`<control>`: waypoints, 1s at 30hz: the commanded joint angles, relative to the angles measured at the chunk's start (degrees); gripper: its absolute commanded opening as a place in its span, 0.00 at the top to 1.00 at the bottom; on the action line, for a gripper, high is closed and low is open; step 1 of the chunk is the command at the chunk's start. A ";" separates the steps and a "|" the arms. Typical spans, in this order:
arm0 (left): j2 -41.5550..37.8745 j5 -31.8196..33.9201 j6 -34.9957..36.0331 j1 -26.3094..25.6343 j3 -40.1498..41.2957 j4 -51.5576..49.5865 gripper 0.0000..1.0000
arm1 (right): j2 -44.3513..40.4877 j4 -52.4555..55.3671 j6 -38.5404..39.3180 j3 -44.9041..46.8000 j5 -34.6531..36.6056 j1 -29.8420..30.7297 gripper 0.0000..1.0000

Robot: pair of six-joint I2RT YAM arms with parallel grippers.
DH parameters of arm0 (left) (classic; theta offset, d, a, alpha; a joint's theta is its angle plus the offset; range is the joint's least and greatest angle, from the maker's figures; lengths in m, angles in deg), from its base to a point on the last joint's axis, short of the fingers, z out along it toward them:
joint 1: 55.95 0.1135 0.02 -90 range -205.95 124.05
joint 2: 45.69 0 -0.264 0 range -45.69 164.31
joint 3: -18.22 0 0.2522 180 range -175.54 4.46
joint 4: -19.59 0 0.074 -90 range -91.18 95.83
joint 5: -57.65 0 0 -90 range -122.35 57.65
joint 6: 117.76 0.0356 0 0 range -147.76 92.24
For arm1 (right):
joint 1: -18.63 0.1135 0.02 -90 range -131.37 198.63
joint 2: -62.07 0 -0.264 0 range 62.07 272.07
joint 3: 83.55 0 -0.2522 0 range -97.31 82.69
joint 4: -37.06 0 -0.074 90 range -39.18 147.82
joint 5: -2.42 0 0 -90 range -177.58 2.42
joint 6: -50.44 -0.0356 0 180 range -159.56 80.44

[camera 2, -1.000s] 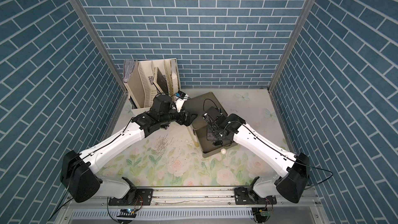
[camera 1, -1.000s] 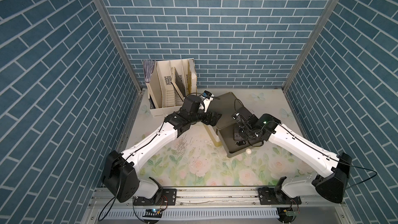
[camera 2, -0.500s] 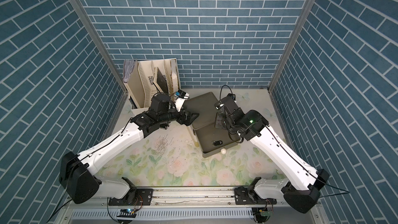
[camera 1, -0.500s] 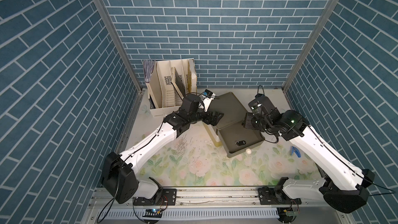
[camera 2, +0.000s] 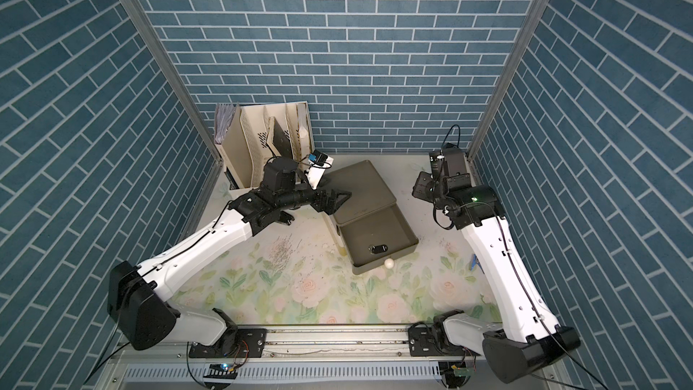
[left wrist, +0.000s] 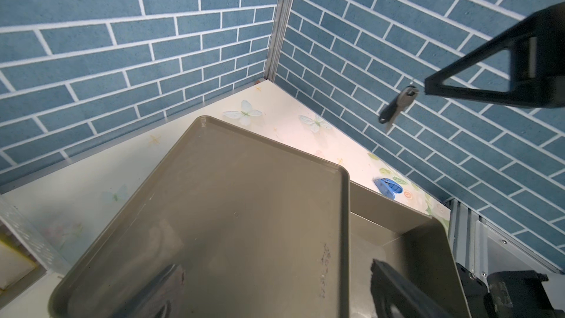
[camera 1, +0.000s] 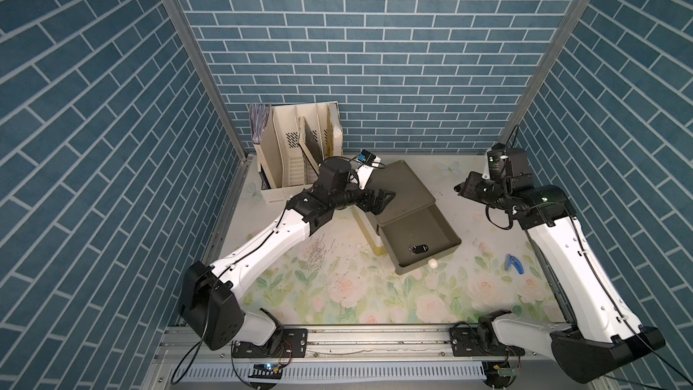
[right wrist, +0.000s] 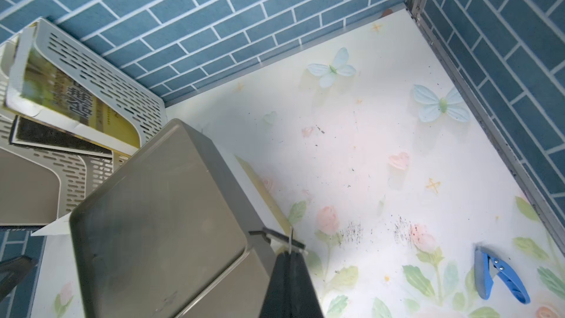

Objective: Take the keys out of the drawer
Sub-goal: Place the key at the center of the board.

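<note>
The right fingers point(right wrist: 281, 286) are pressed together on a thin wire ring point(right wrist: 290, 239). A key point(left wrist: 403, 99) dangles from the ring just below their tips, clear of everything. The key is small and grey, and a narrow dark tag point(left wrist: 385, 116) hangs against it. The tag's true colour is hard to tell against the brick wall.

The drawer point(camera 1: 408, 225) stands open, well apart from the right fingers and just beside the left fingers point(left wrist: 394, 292). The left fingers are spread wide. One shows over the flat top of the cabinet point(camera 1: 401, 185) and the other past its front edge, above the drawer. Whether they touch the cabinet cannot be told.

A small dark piece point(camera 1: 418, 248) lies on the drawer floor, near the front wall with its white knob point(camera 1: 432, 263). It is too small to make out further. A blue piece point(right wrist: 498, 276) lies on the flowered surface point(camera 1: 375, 294), apart from the right fingers and lower than them.
</note>
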 commanded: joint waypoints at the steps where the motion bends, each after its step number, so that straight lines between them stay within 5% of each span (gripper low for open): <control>1: 1.04 -0.05 1.87 -1.26 -1.85 -1.12 0.00 | 1.71 -5.66 5.67 3.30 -7.56 -4.28 1.00; 9: 3.20 0.40 2.95 -1.72 -3.83 -3.99 0.00 | 3.47 -12.39 8.06 13.33 -15.32 -11.40 1.00; 30: 8.35 -0.78 -0.09 -1.76 -6.71 -6.68 0.00 | 9.93 -26.28 7.85 32.08 -21.06 -13.63 1.00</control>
